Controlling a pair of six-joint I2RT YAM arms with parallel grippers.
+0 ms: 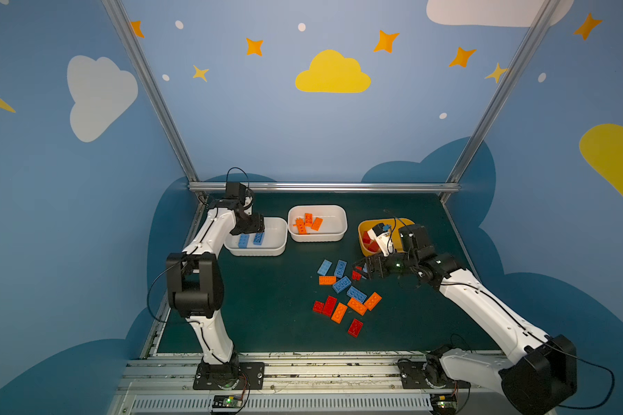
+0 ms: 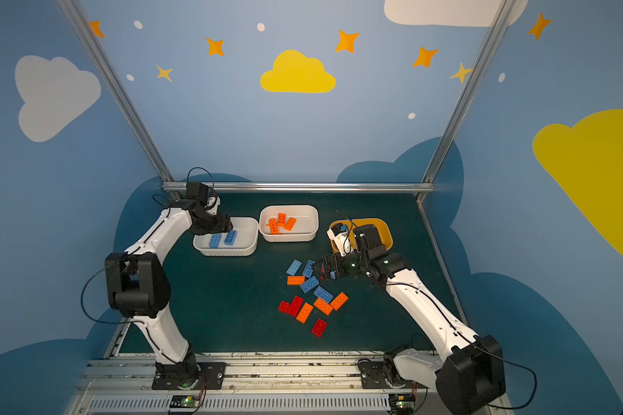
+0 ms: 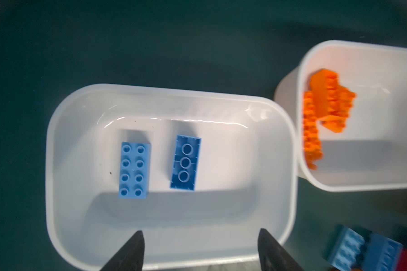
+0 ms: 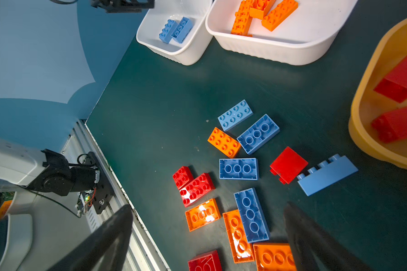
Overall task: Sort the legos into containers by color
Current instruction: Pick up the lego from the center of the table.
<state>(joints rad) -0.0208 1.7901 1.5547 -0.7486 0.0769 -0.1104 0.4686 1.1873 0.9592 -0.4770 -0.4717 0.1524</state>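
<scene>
My left gripper [image 3: 201, 231] hangs open and empty over the left white container [image 3: 49, 164]. Two blue legos lie in it: a light one [image 3: 134, 170] studs up and a darker one [image 3: 185, 162] upside down. The middle white container [image 1: 339, 235] holds several orange legos [image 1: 307, 223]. Red legos [image 1: 369, 242] lie in the yellow container [image 1: 362, 230], which is partly hidden by my right wrist. My right gripper [image 4: 208, 206] is open above the loose pile [image 1: 342, 291] of blue, orange and red legos, with nothing between its fingers. Close ahead of it are a red lego [image 4: 288, 164] and a blue lego [image 4: 327, 176].
The dark green mat [image 1: 267, 305] ends at a metal rail [image 1: 303, 363] in front. A frame bar [image 1: 321, 187] and blue walls close it in behind. The left arm's elbow [image 1: 191, 284] rises over the mat's left edge.
</scene>
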